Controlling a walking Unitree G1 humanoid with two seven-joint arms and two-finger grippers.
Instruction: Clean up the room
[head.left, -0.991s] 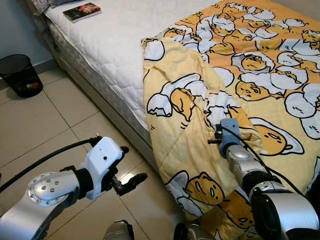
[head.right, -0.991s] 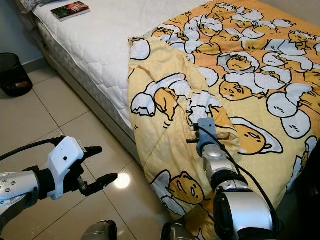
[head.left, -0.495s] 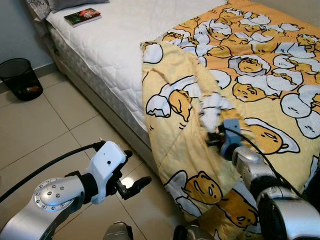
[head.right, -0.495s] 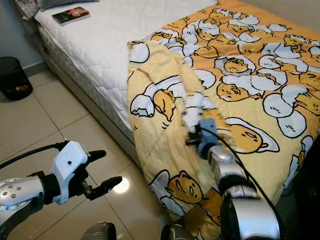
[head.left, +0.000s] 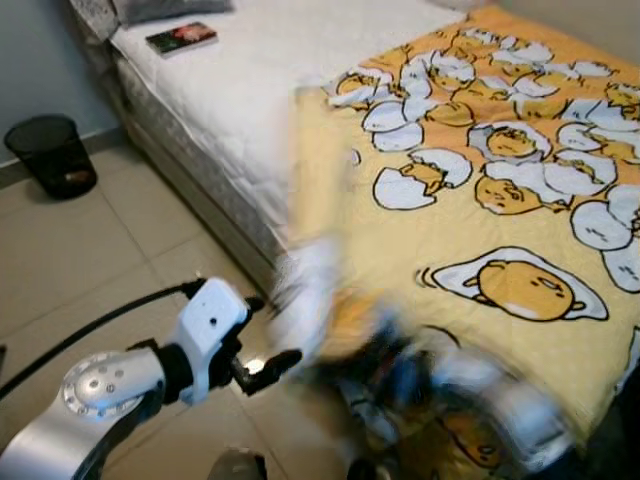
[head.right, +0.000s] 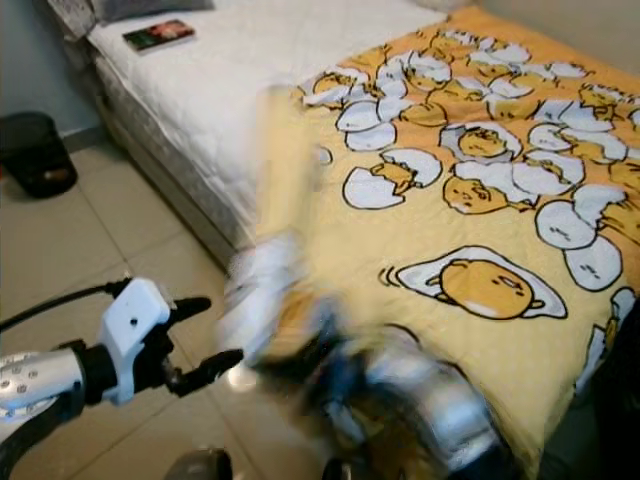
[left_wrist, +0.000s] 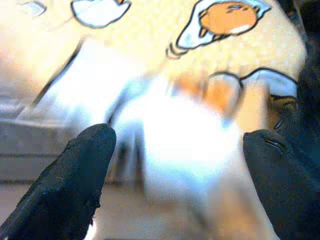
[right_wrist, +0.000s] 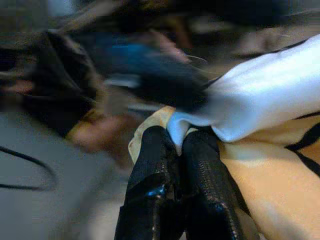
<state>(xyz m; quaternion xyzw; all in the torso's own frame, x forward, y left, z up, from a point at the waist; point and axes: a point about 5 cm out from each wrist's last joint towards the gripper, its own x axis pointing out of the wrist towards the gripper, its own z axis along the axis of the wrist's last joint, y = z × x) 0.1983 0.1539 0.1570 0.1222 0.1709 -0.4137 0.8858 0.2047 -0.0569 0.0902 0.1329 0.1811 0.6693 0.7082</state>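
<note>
the yellow egg-print blanket lies spread over the bed toward 2 o'clock, its near edge a blur, apparently hanging off the bedside at 5 o'clock. the right gripper has its fingers pinched together on a fold of the blanket. the left gripper hovers over the tiled floor at 7 o'clock, fingers spread apart and holding nothing. a book rests on the mattress at 11 o'clock, and a black bin stands at 10 o'clock.

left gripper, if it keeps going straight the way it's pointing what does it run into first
Most likely the blanket. The left gripper is open, and in its wrist view the blurred yellow and white cloth hanging off the bed lies straight ahead between the fingers. Depth is unclear, so this is a judgement.
</note>
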